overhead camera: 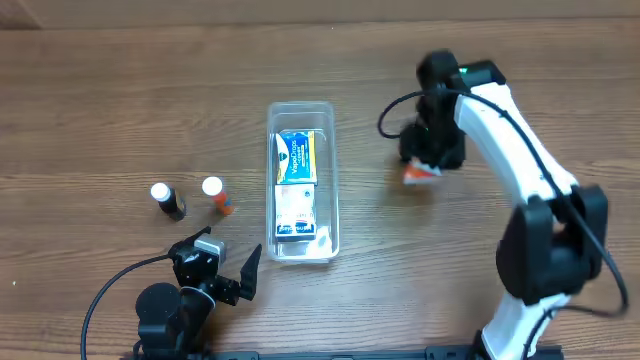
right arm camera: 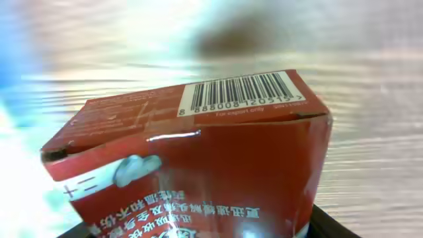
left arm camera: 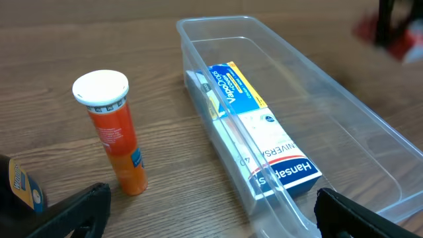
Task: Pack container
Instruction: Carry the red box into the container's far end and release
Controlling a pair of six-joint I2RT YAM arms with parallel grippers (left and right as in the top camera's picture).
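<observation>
The clear container (overhead camera: 331,160) stands in the middle of the table with a blue-and-yellow box (overhead camera: 297,155) and a white-and-blue box (overhead camera: 296,210) inside; it also shows in the left wrist view (left arm camera: 357,112). My right gripper (overhead camera: 424,170) is shut on a red box (right arm camera: 198,165), held to the right of the container, apart from it. My left gripper (overhead camera: 228,272) is open and empty near the container's front left corner. An orange tube with a white cap (left arm camera: 115,135) stands to the left of the container.
A second, dark tube with a white cap (overhead camera: 167,200) stands left of the orange tube (overhead camera: 217,194). Black cables trail from both arms. The table's front edge is close behind the left arm.
</observation>
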